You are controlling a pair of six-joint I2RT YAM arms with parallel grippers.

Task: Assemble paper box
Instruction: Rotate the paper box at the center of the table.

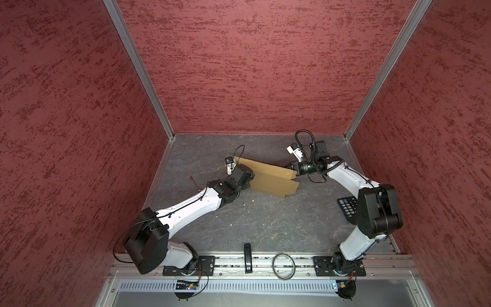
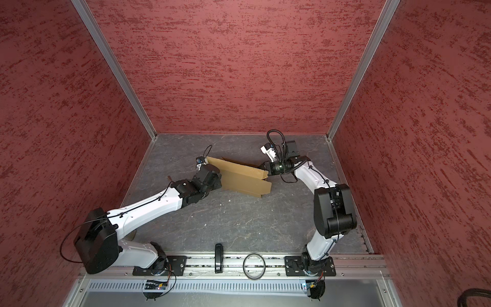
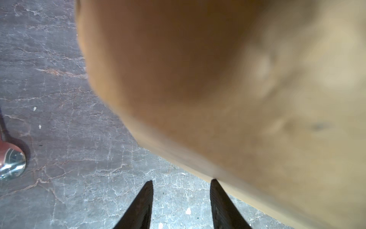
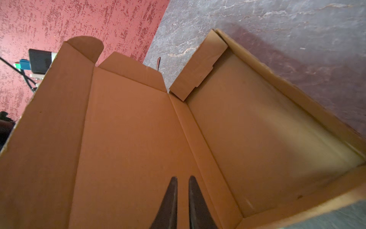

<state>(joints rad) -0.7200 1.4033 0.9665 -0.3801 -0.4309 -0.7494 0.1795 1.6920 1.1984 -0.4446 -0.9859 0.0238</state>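
Both top views: tan-brown cardboard paper box [image 1: 268, 176], half-folded with its lid panel raised, lay on the dark grey marbled tabletop [image 1: 252, 220]. Left wrist view: left gripper [image 3: 181, 181] stood partly open, only bare tabletop between its fingers, one fingertip [image 3: 214, 185] right at the box's blurred edge. Right wrist view: right gripper [image 4: 183, 177] was nearly closed, tips over the box's inner lid panel; couldn't tell if cardboard was pinched.

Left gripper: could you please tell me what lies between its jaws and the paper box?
Nothing: in the left wrist view the paper box appears to reach one fingertip of the left gripper; only bare tabletop shows between the open jaws.
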